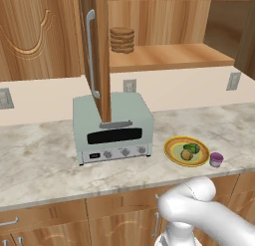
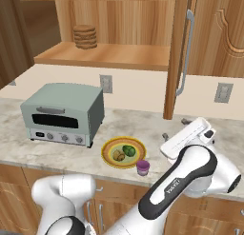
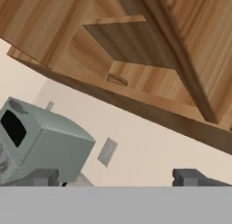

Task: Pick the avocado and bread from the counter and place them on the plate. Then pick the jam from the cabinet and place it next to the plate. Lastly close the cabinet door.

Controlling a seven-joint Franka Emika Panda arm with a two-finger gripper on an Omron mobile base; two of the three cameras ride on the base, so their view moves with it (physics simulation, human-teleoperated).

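A: Where on the desk (image 1: 40, 160)?
B: Yellow plate (image 1: 175, 153) right of the grey-green toaster oven (image 1: 112, 128), near the front edge. Dark green avocado (image 1: 192, 148) and tan bread (image 1: 187, 155) both on the plate, side by side, touching or nearly so. Purple jam (image 1: 216, 159) just beside the plate's right rim, standing upright on the stone.
A: Same from the right base view?
B: Yes: plate (image 2: 108, 152) with avocado (image 2: 128, 150) and bread (image 2: 119, 156) on it, jam (image 2: 143, 167) at its near right edge.
A: And the cabinet (image 1: 169, 56)?
B: Open. Cabinet door (image 1: 98, 51) swung out over the toaster oven, edge-on, silver bar handle (image 1: 91, 53) facing left. Stack of flat brown discs (image 1: 122, 40) on the wooden shelf inside.
A: Gripper?
B: In the hand view, gripper (image 3: 118, 177) released, jaws spread wide with nothing between, aimed up at the cabinet's underside and the open door (image 3: 181, 41), toaster oven (image 3: 41, 141) at lower left. In the right base view, hand raised just right of the plate, below the door (image 2: 178, 53).
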